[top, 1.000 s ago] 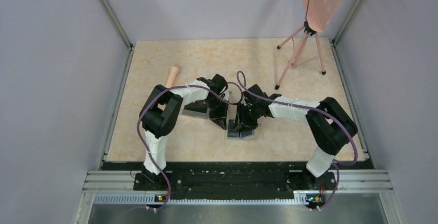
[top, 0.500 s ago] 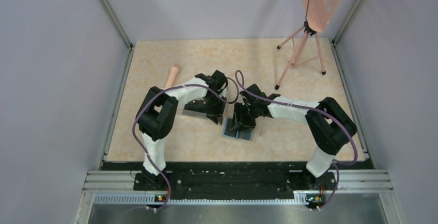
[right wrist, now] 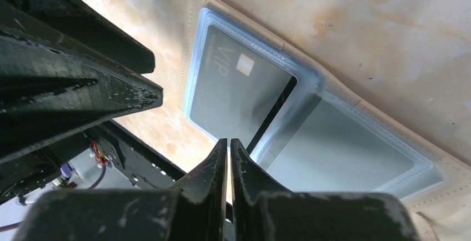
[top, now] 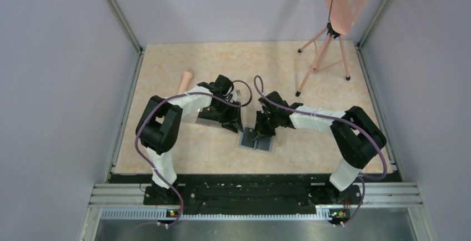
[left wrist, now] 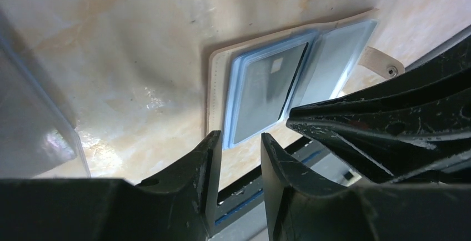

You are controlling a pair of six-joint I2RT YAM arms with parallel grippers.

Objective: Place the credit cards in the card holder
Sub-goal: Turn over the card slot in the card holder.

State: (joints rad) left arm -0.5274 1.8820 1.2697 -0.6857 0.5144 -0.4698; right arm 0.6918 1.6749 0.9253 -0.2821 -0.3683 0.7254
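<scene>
Thin black credit card (right wrist: 239,91) in tan card holder (right wrist: 344,146), likely stiff, slick; we'd push its edge. Left gripper (left wrist: 240,138) half-open, right gripper (right wrist: 229,141) closed, both empty.

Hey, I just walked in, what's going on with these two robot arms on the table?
Two robot arms are working on a tan card holder lying open on the table. A dark card marked VIP sits in one clear sleeve; the other sleeve holds a grey card. The right hand hangs shut just above the fold, gripping nothing visible. The left hand is open and empty at the holder's edge, near a clear plastic box.
</scene>
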